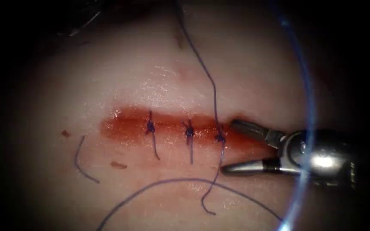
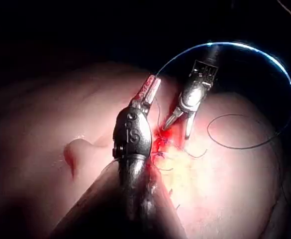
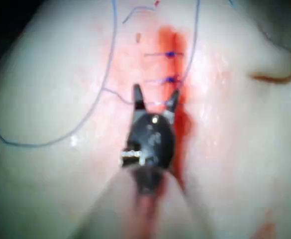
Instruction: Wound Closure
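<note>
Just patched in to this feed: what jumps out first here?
The red cut across the tissue, already carrying three purple knots. At its right end the right tool stands with jaws wide open, holding nothing, astride the thread that runs through the rightmost knot. In the left wrist view, the left tool hangs above the cut.

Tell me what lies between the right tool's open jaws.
In the endoscope view, the right tool straddles the third knot's thread tail, red fluid and tissue.
</note>
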Motion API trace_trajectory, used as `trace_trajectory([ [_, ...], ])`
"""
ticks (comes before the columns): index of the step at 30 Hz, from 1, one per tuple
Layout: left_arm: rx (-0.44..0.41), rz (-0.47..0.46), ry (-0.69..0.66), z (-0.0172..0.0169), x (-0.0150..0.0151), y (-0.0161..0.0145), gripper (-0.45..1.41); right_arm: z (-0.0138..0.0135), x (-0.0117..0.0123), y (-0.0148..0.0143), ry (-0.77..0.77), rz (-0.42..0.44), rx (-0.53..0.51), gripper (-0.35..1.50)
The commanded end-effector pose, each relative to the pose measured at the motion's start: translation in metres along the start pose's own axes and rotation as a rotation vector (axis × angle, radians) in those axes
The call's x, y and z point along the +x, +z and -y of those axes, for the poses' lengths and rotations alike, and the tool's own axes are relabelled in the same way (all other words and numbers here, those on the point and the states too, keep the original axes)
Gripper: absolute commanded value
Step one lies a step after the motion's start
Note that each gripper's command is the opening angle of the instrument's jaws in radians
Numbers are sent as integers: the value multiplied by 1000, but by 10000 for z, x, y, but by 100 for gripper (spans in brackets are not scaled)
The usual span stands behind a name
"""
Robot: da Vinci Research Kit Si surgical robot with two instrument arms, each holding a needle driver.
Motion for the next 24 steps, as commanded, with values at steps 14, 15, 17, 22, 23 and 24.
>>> trace_trajectory([
  [14,-3,5,-2,-2,-11,10,-45,-12,1,55,28,-14,-32,126],
  [15,-3,5,-2,-2,-11,10,-45,-12,0,59,27,-15,-29,126],
  [17,-2,5,0,-3,-12,12,-45,-10,0,64,26,-15,-24,126],
  [22,-3,5,2,-3,-15,16,-45,-10,1,74,27,-16,-24,124],
  [23,-4,5,2,-3,-15,16,-45,-10,1,75,26,-16,-22,124],
  [24,-4,5,2,-3,-15,16,-45,-10,1,76,26,-16,-22,124],
])
